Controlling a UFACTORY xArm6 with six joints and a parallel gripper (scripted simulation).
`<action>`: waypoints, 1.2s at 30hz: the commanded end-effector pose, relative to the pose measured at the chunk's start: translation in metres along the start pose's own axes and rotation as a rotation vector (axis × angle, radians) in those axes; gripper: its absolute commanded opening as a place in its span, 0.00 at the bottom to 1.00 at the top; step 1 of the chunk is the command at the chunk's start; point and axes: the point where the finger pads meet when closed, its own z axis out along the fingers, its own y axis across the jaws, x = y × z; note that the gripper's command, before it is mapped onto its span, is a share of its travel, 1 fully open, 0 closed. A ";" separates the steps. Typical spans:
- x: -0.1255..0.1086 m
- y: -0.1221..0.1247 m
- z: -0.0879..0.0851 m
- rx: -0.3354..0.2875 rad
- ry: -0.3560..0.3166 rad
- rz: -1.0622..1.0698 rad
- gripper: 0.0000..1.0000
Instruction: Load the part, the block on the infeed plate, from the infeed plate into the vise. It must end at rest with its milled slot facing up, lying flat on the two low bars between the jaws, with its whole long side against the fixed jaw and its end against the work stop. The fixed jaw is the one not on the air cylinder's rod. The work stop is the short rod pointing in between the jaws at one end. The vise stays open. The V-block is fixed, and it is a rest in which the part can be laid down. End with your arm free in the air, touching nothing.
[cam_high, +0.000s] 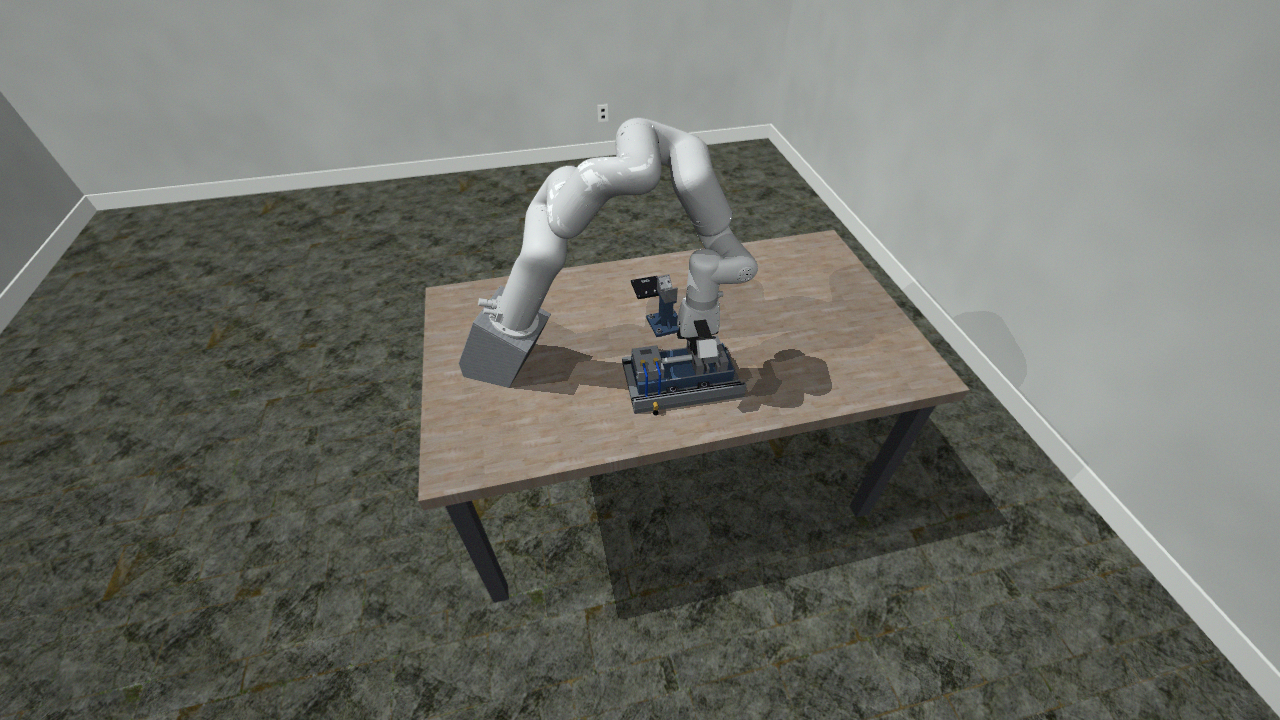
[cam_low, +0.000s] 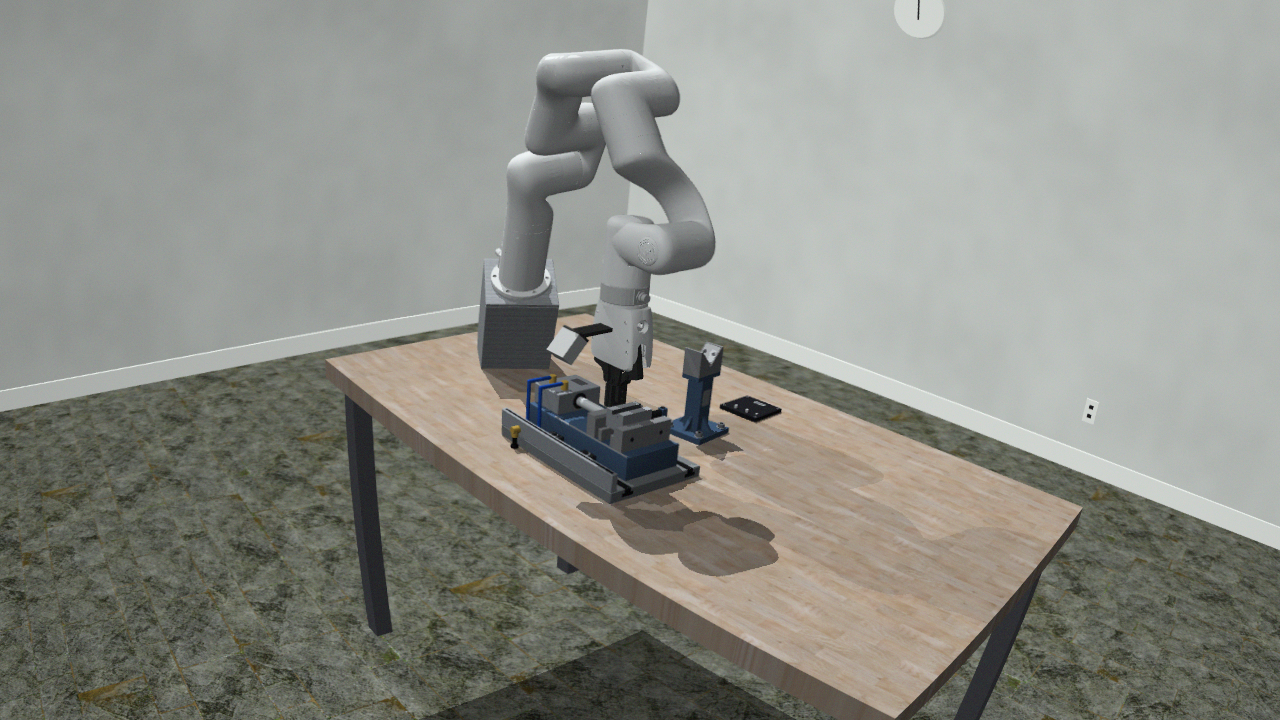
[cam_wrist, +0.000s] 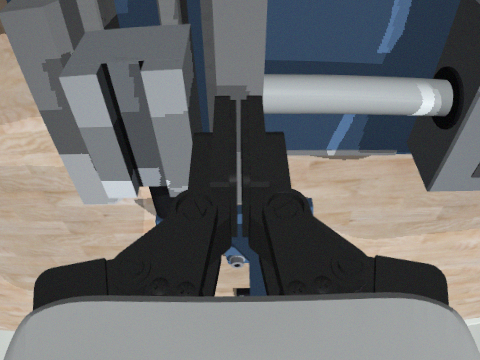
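- Trouble may be coming if the gripper (cam_wrist: 238, 104) is bumping the moving jaw (cam_wrist: 234, 20) or the shiny rod (cam_wrist: 347, 95), because its tips are sitting just beside both.
- Lifting crooked may be knocking the block (cam_wrist: 127, 107), I think, and pushing it off the fixed jaw or the stop.
- I cannot tell if the block is touching the fixed jaw along its whole side; that part is hiding.
- The gripper is pressed together and is holding nothing. It is hanging low by the vise (cam_low: 626, 447) on the bench (cam_low: 850, 537).
- The block is lying between the jaws with its dark slot facing up. The black plate (cam_low: 750, 409) is sitting bare, well apart.
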 end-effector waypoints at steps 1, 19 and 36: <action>0.000 -0.001 -0.001 0.003 0.000 0.000 0.00; 0.000 -0.004 -0.001 0.003 0.000 0.000 0.00; 0.000 -0.008 -0.001 0.003 0.000 0.000 0.00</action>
